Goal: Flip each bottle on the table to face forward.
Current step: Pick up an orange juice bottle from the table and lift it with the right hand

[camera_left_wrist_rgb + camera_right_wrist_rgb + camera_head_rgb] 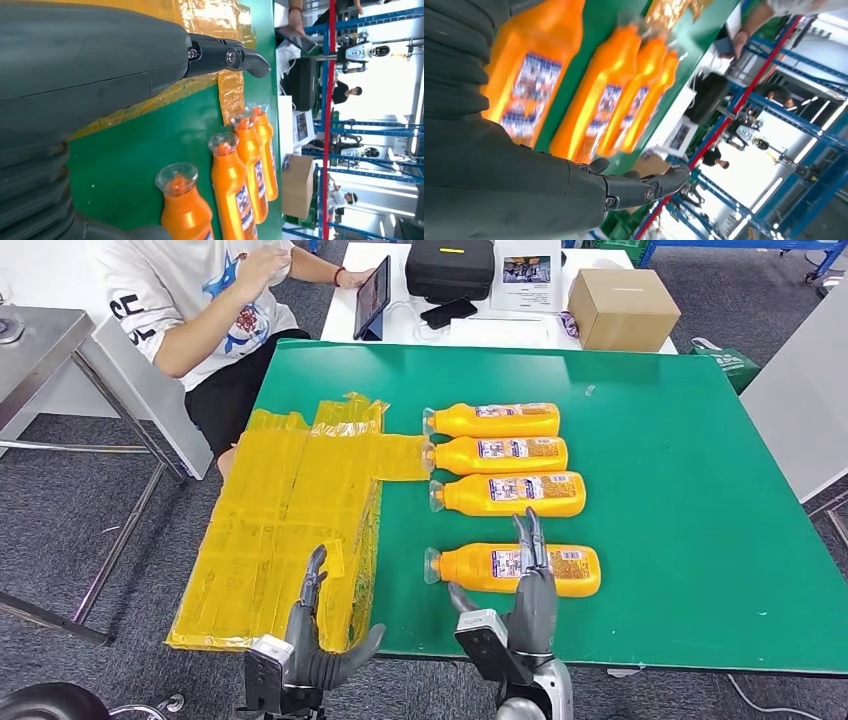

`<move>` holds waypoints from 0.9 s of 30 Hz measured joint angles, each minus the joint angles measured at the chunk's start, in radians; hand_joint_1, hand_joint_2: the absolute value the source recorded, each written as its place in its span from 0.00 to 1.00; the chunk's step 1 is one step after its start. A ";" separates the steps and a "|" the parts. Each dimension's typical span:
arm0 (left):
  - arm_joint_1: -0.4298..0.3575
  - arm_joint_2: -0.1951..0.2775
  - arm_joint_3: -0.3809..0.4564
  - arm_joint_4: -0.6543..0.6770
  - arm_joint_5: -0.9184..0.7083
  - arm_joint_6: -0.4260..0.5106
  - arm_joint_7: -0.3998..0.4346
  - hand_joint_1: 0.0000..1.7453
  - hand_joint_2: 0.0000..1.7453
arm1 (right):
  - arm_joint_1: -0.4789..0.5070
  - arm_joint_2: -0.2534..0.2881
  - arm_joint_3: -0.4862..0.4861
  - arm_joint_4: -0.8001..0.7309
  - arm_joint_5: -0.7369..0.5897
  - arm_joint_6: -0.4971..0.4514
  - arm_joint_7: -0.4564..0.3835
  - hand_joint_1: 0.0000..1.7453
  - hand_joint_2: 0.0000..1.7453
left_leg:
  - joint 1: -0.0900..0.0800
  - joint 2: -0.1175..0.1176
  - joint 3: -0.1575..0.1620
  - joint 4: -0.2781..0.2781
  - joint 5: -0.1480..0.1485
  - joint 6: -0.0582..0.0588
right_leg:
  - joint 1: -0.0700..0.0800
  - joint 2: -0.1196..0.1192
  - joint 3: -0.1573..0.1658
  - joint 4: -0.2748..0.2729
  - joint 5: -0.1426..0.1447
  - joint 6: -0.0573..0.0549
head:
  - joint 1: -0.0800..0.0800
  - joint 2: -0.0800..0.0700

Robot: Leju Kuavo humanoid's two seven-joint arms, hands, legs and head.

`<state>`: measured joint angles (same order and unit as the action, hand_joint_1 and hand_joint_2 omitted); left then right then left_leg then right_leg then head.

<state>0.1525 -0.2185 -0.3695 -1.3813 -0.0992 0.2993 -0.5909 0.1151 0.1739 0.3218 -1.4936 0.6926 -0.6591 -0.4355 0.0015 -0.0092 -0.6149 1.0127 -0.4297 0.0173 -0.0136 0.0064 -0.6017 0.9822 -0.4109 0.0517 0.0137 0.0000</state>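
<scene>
While the right hand (532, 585) hangs over the nearest bottle (515, 569) with its fingers (528, 535) held straight and apart, clamped on nothing, the main risk is a shove rather than a grip: the bottle lies on its side on the green desk (680, 500), smooth and round enough to roll, and fingers coming down off-centre could push it towards the desk's near edge or spin it by the neck. Whether the fingertips already touch the label I cannot tell from the head view. The left hand (315, 635) waits at the near edge over the yellow plastic sheet (280, 520), its fingers also apart and empty, so it gives the bottle no stop on the cap side. Further out, three more bottles (505, 455) lie in a close row with their clear caps pointing the same way; a bottle rolling away from the robot would knock into the closest of them and upset that row. Beyond the desk a seated person (215, 315) works at a white table (500, 330), well apart.
</scene>
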 joint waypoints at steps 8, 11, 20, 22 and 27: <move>0.008 -0.013 0.032 -0.008 -0.017 -0.023 -0.005 0.00 1.00 | 0.001 -0.078 -0.031 -0.081 0.180 0.049 0.162 0.00 1.00 | 0.000 0.000 0.000 0.000 0.000 0.000 | 0.000 0.000 0.000 0.000 0.000 0.000 | 0.000 0.000; 0.010 -0.017 0.041 -0.008 -0.021 -0.030 -0.007 0.00 1.00 | 0.001 -0.097 -0.037 -0.102 0.206 0.066 0.190 0.00 1.00 | 0.000 0.000 0.000 0.000 0.000 0.000 | 0.000 0.000 0.000 0.000 0.000 0.000 | 0.000 0.000; 0.014 -0.025 0.062 -0.008 -0.029 -0.041 -0.006 0.00 1.00 | 0.002 -0.129 -0.041 -0.117 0.217 0.159 0.259 0.00 1.00 | 0.000 0.000 0.000 0.000 0.000 0.000 | 0.000 0.000 0.000 0.000 0.000 0.000 | 0.000 0.000; 0.015 -0.029 0.067 -0.008 -0.034 -0.048 -0.004 0.00 1.00 | 0.006 -0.143 -0.038 -0.117 0.212 0.218 0.293 0.00 1.00 | 0.000 0.000 0.000 0.000 0.000 0.000 | 0.000 0.000 0.000 0.000 0.000 0.000 | 0.000 0.000; 0.016 -0.035 0.082 -0.008 -0.047 -0.070 0.007 0.00 1.00 | 0.012 -0.184 -0.031 -0.108 0.217 0.304 0.375 0.00 1.00 | 0.000 0.000 0.000 0.000 0.000 0.000 | 0.000 0.000 0.000 0.000 0.000 0.000 | 0.000 0.000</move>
<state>0.1684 -0.2530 -0.2870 -1.3890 -0.1465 0.2290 -0.5837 0.1269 -0.0102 0.2903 -1.6016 0.9099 -0.3552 -0.0602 0.0015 -0.0093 -0.6152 1.0128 -0.4299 0.0173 -0.0136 0.0064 -0.6019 0.9820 -0.4109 0.0517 0.0134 0.0000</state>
